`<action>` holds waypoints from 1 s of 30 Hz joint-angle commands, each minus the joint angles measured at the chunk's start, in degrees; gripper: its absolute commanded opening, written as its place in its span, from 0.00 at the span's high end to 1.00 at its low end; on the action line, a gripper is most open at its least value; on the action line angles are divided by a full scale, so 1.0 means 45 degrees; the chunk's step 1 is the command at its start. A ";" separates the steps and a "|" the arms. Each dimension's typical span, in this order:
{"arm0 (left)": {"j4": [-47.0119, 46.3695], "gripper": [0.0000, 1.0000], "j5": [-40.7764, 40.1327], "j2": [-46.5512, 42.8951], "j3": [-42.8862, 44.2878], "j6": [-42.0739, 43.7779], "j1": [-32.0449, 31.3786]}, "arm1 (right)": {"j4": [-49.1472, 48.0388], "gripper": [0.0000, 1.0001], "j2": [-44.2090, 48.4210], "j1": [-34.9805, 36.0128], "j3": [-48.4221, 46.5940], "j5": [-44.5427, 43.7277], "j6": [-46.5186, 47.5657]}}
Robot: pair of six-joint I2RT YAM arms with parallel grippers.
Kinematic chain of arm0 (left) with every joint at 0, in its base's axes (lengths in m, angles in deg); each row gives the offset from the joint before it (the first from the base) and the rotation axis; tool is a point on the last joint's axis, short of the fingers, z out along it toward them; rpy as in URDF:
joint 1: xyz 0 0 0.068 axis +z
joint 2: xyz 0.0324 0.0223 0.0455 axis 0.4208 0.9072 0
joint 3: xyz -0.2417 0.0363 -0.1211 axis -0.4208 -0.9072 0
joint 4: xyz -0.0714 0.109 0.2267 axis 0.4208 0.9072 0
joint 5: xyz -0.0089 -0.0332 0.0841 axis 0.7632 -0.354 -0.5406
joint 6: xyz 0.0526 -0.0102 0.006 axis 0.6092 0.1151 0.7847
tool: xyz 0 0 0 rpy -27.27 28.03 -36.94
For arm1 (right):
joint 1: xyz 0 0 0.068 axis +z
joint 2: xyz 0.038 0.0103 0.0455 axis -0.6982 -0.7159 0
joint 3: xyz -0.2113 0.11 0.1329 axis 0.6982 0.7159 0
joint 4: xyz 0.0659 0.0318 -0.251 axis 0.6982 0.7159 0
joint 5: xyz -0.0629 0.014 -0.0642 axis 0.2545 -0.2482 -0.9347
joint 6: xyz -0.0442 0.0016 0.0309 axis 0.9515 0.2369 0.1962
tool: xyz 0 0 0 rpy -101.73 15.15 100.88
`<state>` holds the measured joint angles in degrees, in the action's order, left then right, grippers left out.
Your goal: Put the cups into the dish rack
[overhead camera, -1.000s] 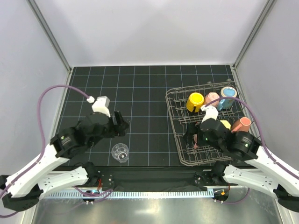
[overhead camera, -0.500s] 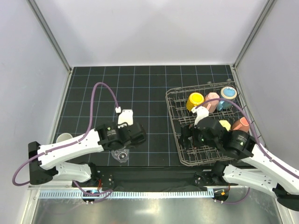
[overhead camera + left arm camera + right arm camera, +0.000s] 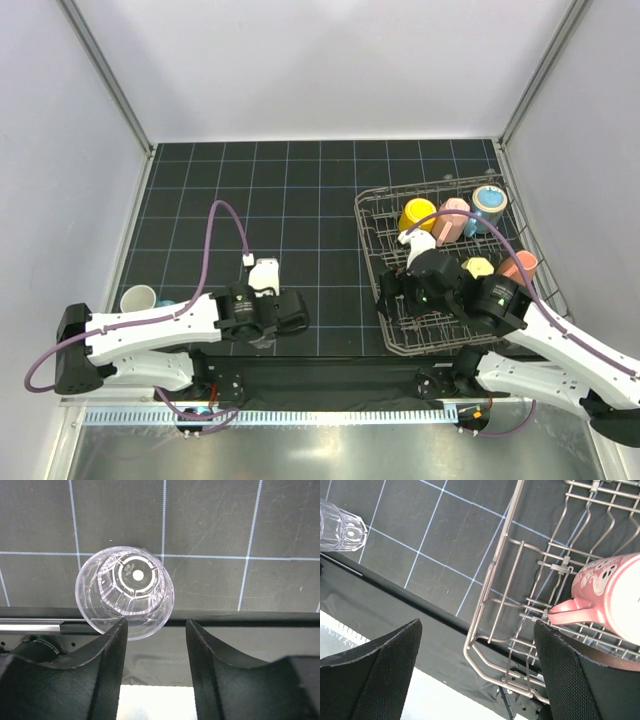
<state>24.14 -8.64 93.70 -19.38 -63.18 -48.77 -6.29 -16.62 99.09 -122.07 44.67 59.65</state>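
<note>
A clear glass tumbler (image 3: 125, 592) stands upright at the table's front edge. My left gripper (image 3: 156, 630) hangs over it, pointing down. Its jaws stand apart with nothing between them. The left fingertip (image 3: 117, 630) overlaps the tumbler's near rim, and the glass lies beyond the tips, off to the left. In the top view my left gripper (image 3: 268, 325) covers most of the glass. The wire dish rack (image 3: 375, 265) holds a yellow mug (image 3: 415, 215), a pink mug (image 3: 452, 218), a blue mug (image 3: 488, 205) and others. My right gripper (image 3: 392, 295) hangs wide open over the rack's near left corner (image 3: 485, 645).
A pale cup (image 3: 135, 298) stands on the mat at the far left, beside my left arm. A pink patterned mug (image 3: 615, 600) lies in the rack near my right fingers. The black front rail (image 3: 240, 617) runs just in front of the tumbler.
My left arm swung right and down to the front edge, ending over the tumbler, and its jaws narrowed. My right gripper shifted a little left over the rack's corner.
</note>
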 commanded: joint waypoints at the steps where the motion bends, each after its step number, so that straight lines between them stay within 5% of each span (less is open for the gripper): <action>1: -0.0653 0.50 -0.0315 -0.0223 -0.0278 -0.0261 -0.0021 | -0.0324 0.08 0.0294 0.0086 0.0212 -0.0104 -0.0411; 11: -0.2097 0.50 -0.0393 -0.0475 -0.2134 -0.0105 -0.0021 | -0.0403 0.08 -0.0836 0.0086 -0.0254 0.0248 -0.0294; 19: -0.2720 0.70 -0.0571 -0.1373 -0.2952 0.0206 -0.0001 | -0.0773 0.09 -0.0917 0.0086 0.0172 0.0659 -0.1172; 24: -0.3308 0.72 0.0034 -0.1083 -0.3286 0.0598 -0.0001 | -0.0812 0.09 -0.0839 0.0106 0.0135 0.0345 -0.1329; 28: -0.3349 0.96 0.0134 -0.1003 -0.3326 0.0715 -0.0001 | -0.0832 0.09 -0.0994 0.0086 -0.0022 0.0345 -0.1310; 30: -0.3349 1.00 0.0075 -0.1275 -0.3190 0.0696 -0.0001 | -0.0773 0.09 -0.1112 0.0086 -0.0197 0.0326 -0.1271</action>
<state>11.00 -8.16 89.07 -34.07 -60.05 -48.77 -8.32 -21.17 99.09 -120.98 46.81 54.51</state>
